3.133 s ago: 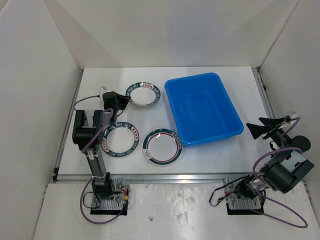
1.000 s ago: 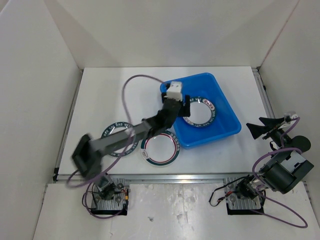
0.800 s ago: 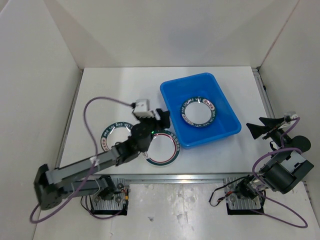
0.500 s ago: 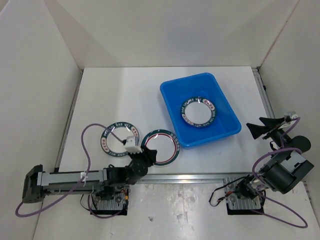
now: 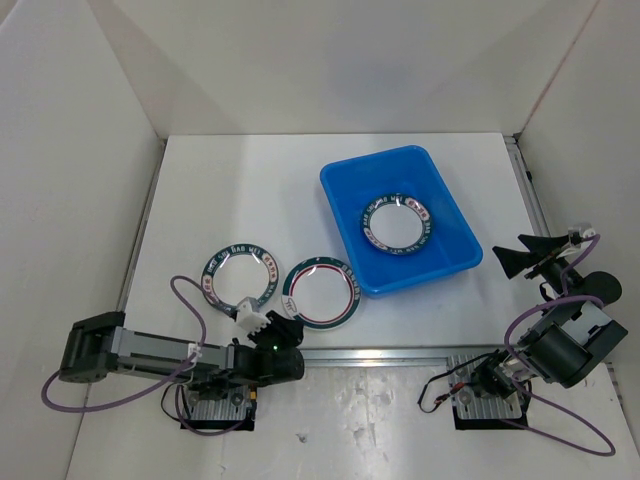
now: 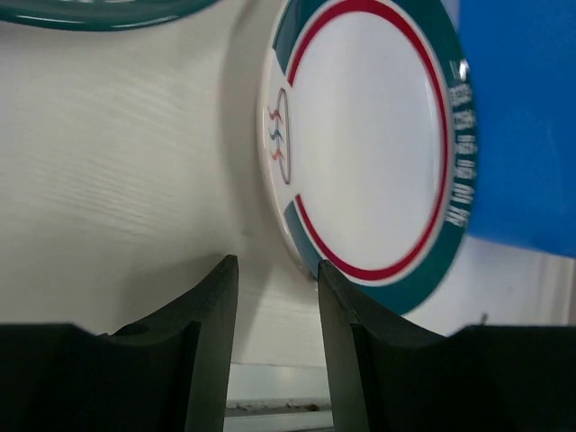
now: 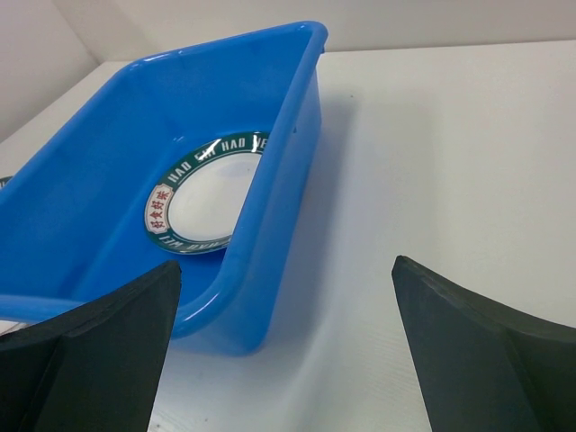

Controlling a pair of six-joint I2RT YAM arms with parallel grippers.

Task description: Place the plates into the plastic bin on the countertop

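The blue plastic bin (image 5: pixel 432 263) stands right of centre on the white countertop (image 5: pixel 250 190), with one plate (image 5: pixel 397 224) lying flat inside it. Two plates lie on the countertop left of it: a plain one (image 5: pixel 238 275) and one with a red inner ring (image 5: pixel 320 294). My left gripper (image 5: pixel 283 325) is low at the near edge, just in front of the red-ring plate (image 6: pixel 369 144). Its jaws stand a little apart and hold nothing, and one finger's tip (image 6: pixel 326 274) is at the plate's near rim. My right gripper (image 5: pixel 515 258) is wide open and empty, right of the bin (image 7: pixel 261 207).
White walls close in the left, back and right sides. A metal rail (image 5: pixel 400 352) runs along the near edge, another along the right side (image 5: pixel 527 190). The left arm lies stretched along the near rail. The bin's wall (image 6: pixel 522 117) is just beyond the red-ring plate.
The left arm carried the far plate into the bin, let it go, then swung back and down to the near edge in front of the red-ring plate. The right arm has not moved.
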